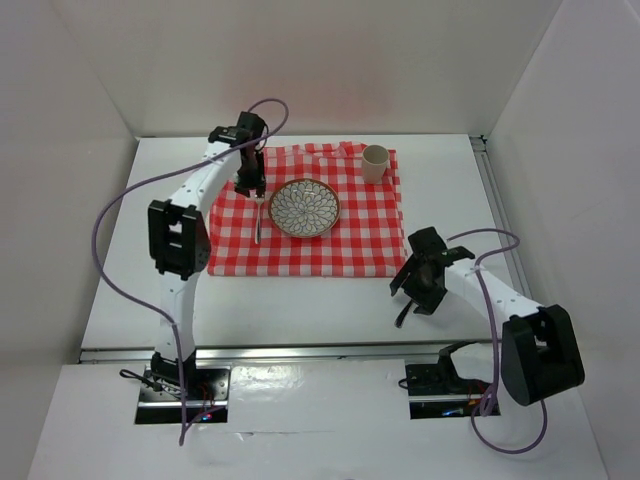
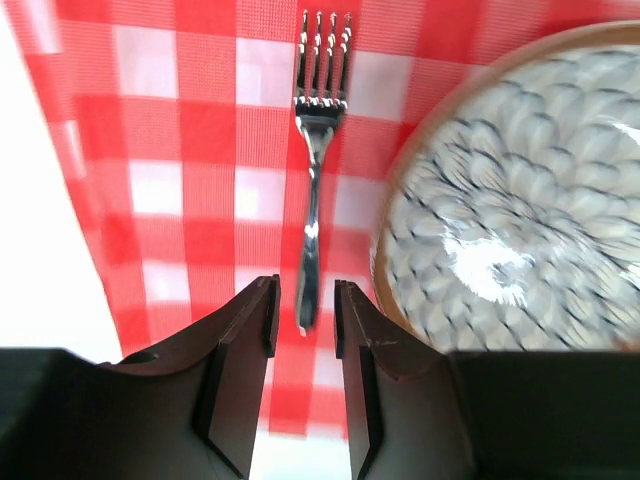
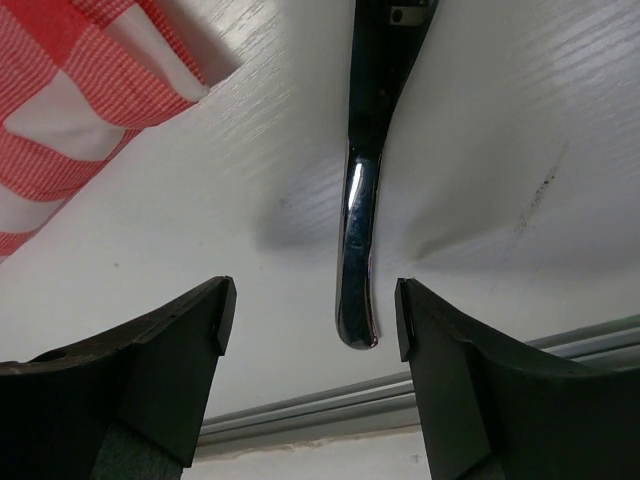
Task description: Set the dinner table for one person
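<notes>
The red-and-white checked cloth [image 1: 350,240] lies on the white dinner table [image 1: 300,310]. On the cloth sit a patterned plate [image 1: 303,208], a beige cup [image 1: 374,162] at its far right, and a fork [image 1: 259,222] just left of the plate. My left gripper [image 1: 248,185] hangs over the fork [image 2: 312,200]. It is open [image 2: 305,300], with the handle's end lying untouched between the jaws. My right gripper [image 1: 412,300] is low at the front right. It is open [image 3: 315,310], astride the chrome handle of a utensil [image 3: 358,220] lying on the bare table [image 3: 500,150].
The plate [image 2: 500,200] lies close to the right of the left fingers. A corner of the cloth [image 3: 60,120] shows left of the right gripper. A metal rail [image 1: 300,352] runs along the table's near edge, and white walls enclose the sides and back.
</notes>
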